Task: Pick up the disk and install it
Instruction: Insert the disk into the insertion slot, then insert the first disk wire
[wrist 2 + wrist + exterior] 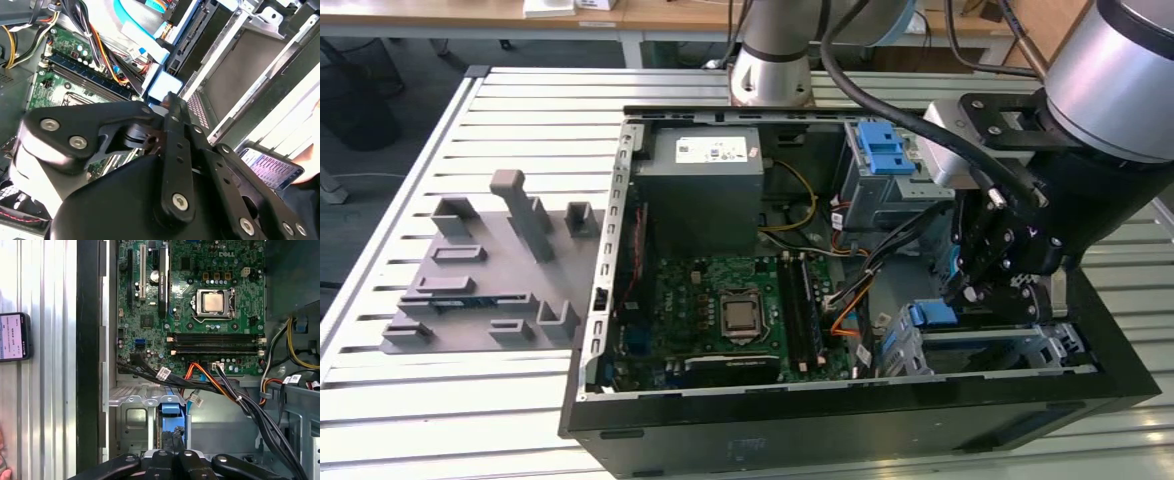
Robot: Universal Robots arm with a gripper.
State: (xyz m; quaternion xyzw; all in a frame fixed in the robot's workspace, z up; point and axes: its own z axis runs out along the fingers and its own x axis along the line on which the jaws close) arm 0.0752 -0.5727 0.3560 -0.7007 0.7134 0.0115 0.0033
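Observation:
The disk point(934, 316) stands on edge at the front corner of the open computer case, on the exterior view's right, its bright blue frame showing at the mouth of the silver drive bay point(1021, 348). My gripper point(983, 295) reaches down from above and is shut at the disk's blue end. In the first wrist view the blue-framed disk point(171, 410) sits edge-on beside the bay's silver wall point(131, 416), with my gripper's closed tips at its end. The second wrist view has the disk's blue and white end point(161, 86) just beyond my gripper point(170, 102).
Inside the case are the green motherboard point(720, 300), a grey power-supply box point(707, 165) and an upper cage with a blue latch point(887, 150). Orange and black cables point(220, 385) run close to the bay. A grey fixture point(480, 270) lies on the slatted table. A phone point(12, 336) lies outside the case.

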